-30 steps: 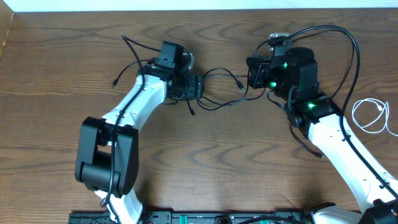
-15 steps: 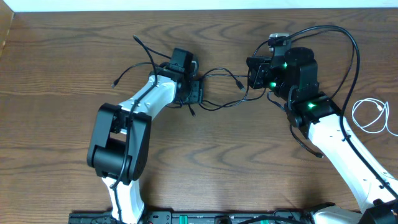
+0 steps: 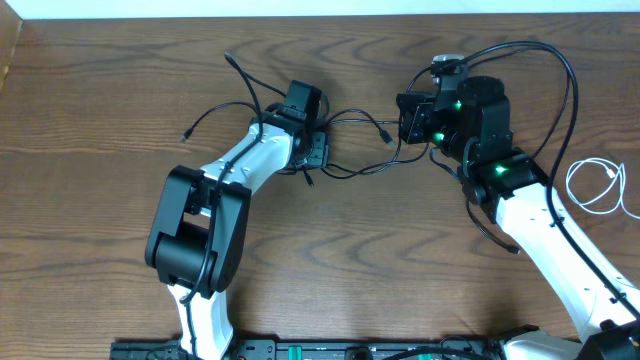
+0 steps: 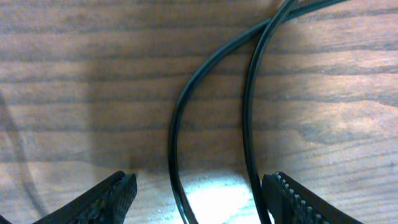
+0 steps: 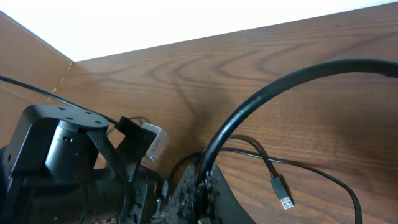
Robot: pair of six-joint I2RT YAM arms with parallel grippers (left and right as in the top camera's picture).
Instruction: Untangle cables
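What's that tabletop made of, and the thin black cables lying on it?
Table: looks like wood or a wood-look laminate. It is brown with flowing grain lines and has a mild sheen where the light hits it.
Black cables: likely a rubber or plastic sheath. They are smooth and evenly black, with a faint glossy streak along the curve, and they bend easily into loops.

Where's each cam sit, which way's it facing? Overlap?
Overhead: above the brown wooden table, looking straight down; both arms show.
Left wrist: faces down at thin black cables inside the open left gripper.
Right wrist: looks low across the table toward the left arm; right gripper at bottom.
Shared: overhead and right wrist both show the left arm.
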